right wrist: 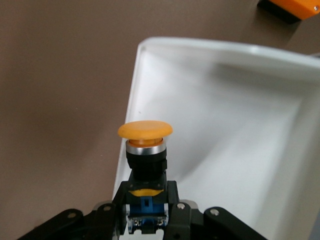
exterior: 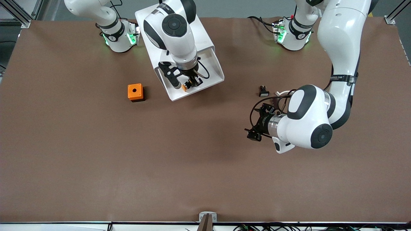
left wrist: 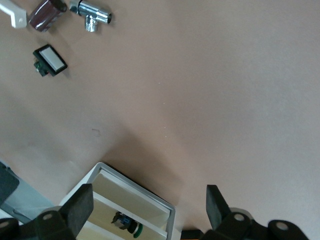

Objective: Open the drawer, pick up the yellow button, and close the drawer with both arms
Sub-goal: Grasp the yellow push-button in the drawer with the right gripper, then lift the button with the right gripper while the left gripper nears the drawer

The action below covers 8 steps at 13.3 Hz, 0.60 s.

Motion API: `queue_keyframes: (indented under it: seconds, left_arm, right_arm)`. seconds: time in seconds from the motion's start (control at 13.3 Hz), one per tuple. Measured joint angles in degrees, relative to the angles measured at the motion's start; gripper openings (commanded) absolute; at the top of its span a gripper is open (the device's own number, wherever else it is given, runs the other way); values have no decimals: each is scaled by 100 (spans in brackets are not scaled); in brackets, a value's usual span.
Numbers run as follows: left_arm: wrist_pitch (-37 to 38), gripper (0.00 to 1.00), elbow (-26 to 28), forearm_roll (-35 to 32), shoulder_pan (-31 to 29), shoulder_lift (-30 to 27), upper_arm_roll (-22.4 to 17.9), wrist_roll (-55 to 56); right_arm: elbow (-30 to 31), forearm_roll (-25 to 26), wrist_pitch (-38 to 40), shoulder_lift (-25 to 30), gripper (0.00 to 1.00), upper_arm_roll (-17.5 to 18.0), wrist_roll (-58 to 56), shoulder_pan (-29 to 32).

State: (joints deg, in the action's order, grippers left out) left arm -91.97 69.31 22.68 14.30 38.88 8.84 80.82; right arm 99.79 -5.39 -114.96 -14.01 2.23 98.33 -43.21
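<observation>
The white cabinet (exterior: 143, 14) stands between the arm bases, its top drawer (exterior: 210, 62) pulled out toward the front camera. My right gripper (exterior: 192, 82) is over the drawer's front part, shut on the button (exterior: 185, 87). In the right wrist view the button (right wrist: 145, 131) shows an orange-yellow cap, black body and blue rear clamped between the fingers (right wrist: 172, 200), just above the drawer's white floor (right wrist: 225, 125). My left gripper (exterior: 253, 130) hangs open and empty over bare table toward the left arm's end. Its fingers (left wrist: 80, 210) stand wide apart, facing the cabinet (left wrist: 160, 205).
An orange cube with a hole (exterior: 135, 92) sits on the table beside the drawer, toward the right arm's end. A small black switch (exterior: 263, 92) and small parts lie near the left arm: a chrome fitting (left wrist: 92, 14) and a dark cylinder (left wrist: 46, 12). A green-capped button (left wrist: 127, 224) lies inside the cabinet.
</observation>
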Motion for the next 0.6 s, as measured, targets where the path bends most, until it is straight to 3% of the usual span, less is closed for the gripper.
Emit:
queue_keyframes:
  seconds: [0.3,0.6]
  left_arm:
    - [-2,99,-3,-43,-86,-154,-64,-735]
    - [-3,99,-4,-898,-105,-346,-59,-854]
  right_arm:
    - [-332,-1,334,87,0,-46,-888,436]
    - [-610,0,798,214,0,-69,-2149,1059]
